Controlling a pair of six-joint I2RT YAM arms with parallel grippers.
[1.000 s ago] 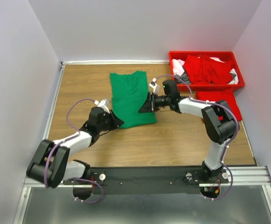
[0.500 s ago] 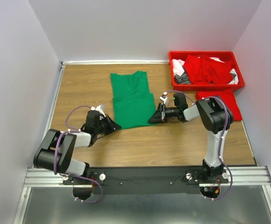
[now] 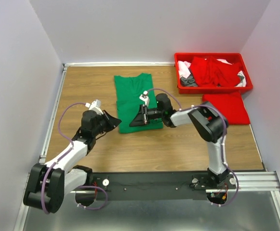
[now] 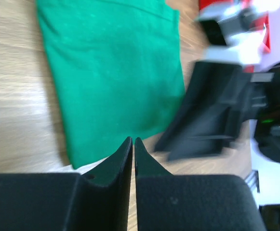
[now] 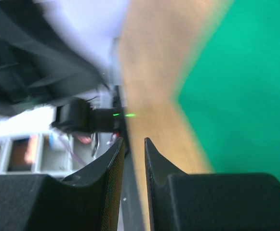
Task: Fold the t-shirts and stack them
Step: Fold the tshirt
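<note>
The bright green t-shirt [image 3: 136, 94] lies folded flat on the wooden table; it also fills the top of the left wrist view [image 4: 111, 67]. My left gripper [image 3: 116, 120] is shut and empty just left of the shirt's lower left corner. My right gripper [image 3: 133, 122] hovers over the shirt's lower left part, pointing at the left gripper, with its jaws a narrow gap apart and nothing between them. A folded red t-shirt [image 3: 226, 107] lies at the right. More red, white and grey garments [image 3: 212, 71] sit in the bin.
The red plastic bin [image 3: 211, 89] stands at the back right by the wall. A metal rail [image 3: 58, 103] runs along the table's left edge. The two grippers' tips are close together near the shirt's bottom edge.
My right gripper has moved left across the shirt's lower part to its lower left. My left arm has swung up and back a little from the shirt's corner.
</note>
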